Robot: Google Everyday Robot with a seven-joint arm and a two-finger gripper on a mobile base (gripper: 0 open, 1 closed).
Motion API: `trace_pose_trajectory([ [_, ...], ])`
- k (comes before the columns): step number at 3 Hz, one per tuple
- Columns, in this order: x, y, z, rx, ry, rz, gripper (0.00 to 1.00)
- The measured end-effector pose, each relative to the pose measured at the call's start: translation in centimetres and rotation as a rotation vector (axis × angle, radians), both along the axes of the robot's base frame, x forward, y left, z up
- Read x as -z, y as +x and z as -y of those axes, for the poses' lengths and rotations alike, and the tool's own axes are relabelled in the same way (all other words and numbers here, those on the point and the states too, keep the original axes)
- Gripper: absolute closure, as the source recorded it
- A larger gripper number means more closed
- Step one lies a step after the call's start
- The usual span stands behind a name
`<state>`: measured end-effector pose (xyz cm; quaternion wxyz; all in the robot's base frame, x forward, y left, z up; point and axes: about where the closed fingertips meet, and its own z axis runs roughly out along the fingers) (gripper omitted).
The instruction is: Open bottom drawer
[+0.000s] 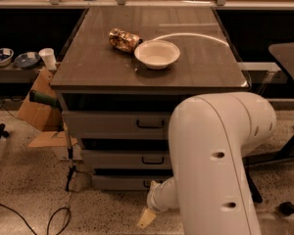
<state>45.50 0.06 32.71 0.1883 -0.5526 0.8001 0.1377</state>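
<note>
Reaching low near the floor, we hold our gripper point(147, 218) just before the grey flat-fronted bottom drawer point(120, 182), the lowest of three under the brown counter point(88, 67), probably to meet its middle. The gripper is open. The drawer looks not yet pulled out.
</note>
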Motion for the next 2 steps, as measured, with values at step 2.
trace_pose_trajectory([
  [2,7.3,0.6,-0.8,0.11,0.151,-0.019,0.0],
])
